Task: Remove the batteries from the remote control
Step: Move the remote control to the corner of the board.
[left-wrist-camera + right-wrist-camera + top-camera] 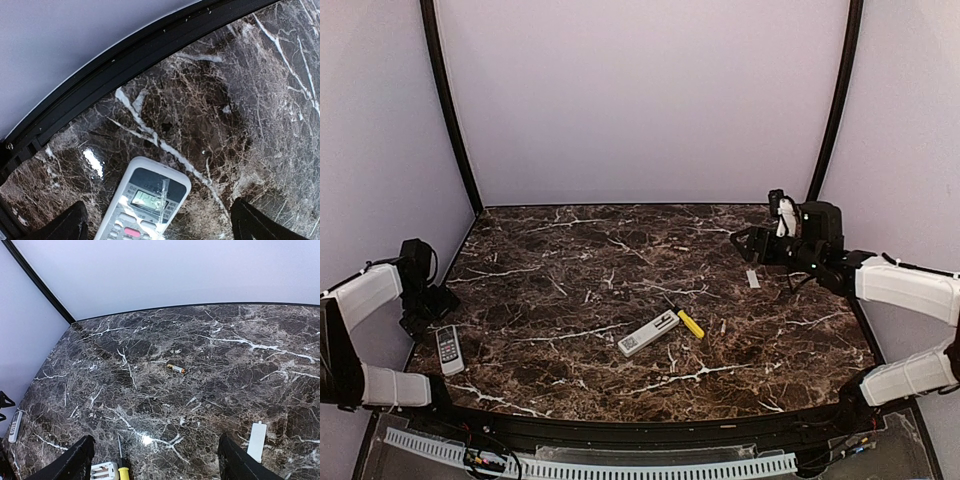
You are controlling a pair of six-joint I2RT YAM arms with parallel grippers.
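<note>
One battery (176, 369) lies on the marble table (235, 335), well ahead of the right gripper (156, 437), which is spread and empty. The left gripper (159, 201), also spread, hovers over a white display remote (145, 200).

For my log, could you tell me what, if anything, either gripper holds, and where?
Nothing is held: the left gripper, above a remote, and the right gripper both stand open.
</note>
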